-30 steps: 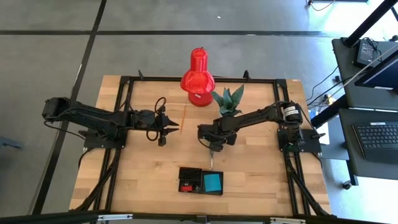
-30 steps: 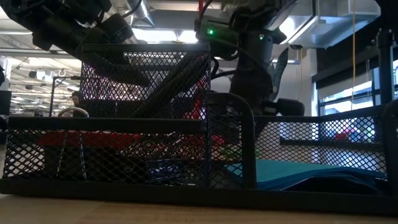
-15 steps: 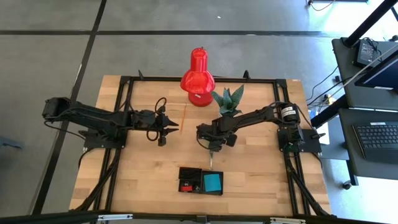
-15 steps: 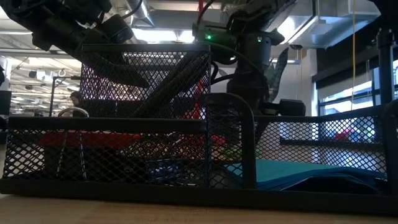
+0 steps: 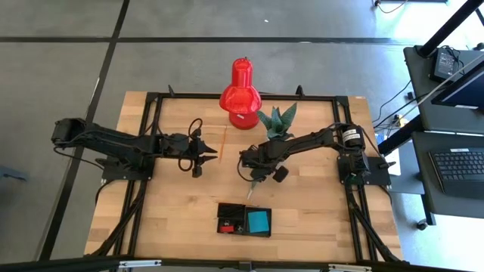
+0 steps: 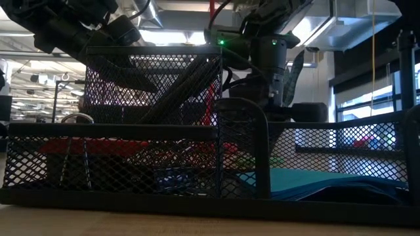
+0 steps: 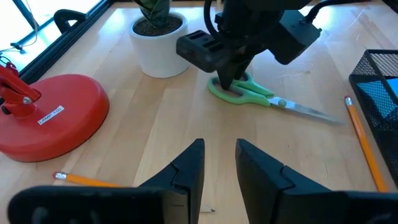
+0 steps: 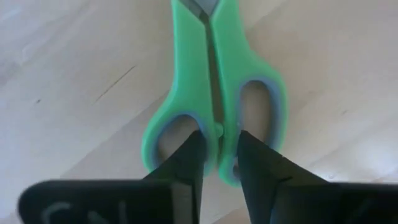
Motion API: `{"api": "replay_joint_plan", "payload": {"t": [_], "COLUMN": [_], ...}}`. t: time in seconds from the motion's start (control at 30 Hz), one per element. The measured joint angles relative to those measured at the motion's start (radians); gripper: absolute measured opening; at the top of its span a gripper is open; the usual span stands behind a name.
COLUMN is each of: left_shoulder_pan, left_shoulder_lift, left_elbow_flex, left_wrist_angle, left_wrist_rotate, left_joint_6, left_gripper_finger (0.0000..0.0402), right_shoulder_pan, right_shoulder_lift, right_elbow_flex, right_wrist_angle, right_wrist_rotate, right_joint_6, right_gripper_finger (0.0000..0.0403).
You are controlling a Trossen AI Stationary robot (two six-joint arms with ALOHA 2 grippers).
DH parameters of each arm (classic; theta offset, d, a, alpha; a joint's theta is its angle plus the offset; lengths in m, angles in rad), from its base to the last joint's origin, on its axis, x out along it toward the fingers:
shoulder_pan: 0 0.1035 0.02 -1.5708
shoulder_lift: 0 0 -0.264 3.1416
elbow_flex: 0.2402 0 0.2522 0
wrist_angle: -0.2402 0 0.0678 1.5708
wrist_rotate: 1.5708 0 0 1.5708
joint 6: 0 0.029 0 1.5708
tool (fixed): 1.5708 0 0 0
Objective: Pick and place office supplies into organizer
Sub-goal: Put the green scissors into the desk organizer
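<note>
R tool point(image 8: 217, 163) pinching green scissors point(image 8: 211, 81) handles — on wood table point(image 8: 74, 68).

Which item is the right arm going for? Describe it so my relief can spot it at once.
Start at the white-potted green plant near the table's middle. Just in front of it the right gripper is down on the green-handled scissors, fingers pinching the handles. They are the only green, looped tool lying flat; the orange pencil beside them is thin and straight.

Wooden table point(image 5: 166, 219) — scissors point(image 7: 261, 96), organizer point(image 5: 243, 221), pencil point(image 7: 362, 143), lamp point(image 5: 240, 94), plant point(image 5: 277, 121).

scissors point(image 7: 261, 96) between plant point(image 7: 158, 37) and organizer point(image 7: 379, 78)
</note>
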State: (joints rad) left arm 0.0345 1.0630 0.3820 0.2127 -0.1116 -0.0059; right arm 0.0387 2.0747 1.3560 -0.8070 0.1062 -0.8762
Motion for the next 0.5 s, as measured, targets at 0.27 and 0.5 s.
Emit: {"api": "replay_joint_plan", "payload": {"t": [0.27, 0.5], "left_shoulder_pan": [0.000, 0.000], "left_shoulder_lift": [0.000, 0.000], "left_elbow_flex": [0.000, 0.000], "left_wrist_angle": [0.000, 0.000], "left_wrist_rotate": [0.000, 0.000], "left_joint_6": [-0.007, -0.008], "left_gripper_finger": [0.0086, 0.0086], "right_shoulder_pan": [0.004, 0.026], "right_shoulder_lift": [0.001, 0.009], "right_elbow_flex": [0.009, 0.061], "right_wrist_angle": [-0.010, -0.055], "right_wrist_rotate": [0.015, 0.103], "right_joint_6": [0.121, 0.177], "right_gripper_finger": [0.0078, 0.0077]}}
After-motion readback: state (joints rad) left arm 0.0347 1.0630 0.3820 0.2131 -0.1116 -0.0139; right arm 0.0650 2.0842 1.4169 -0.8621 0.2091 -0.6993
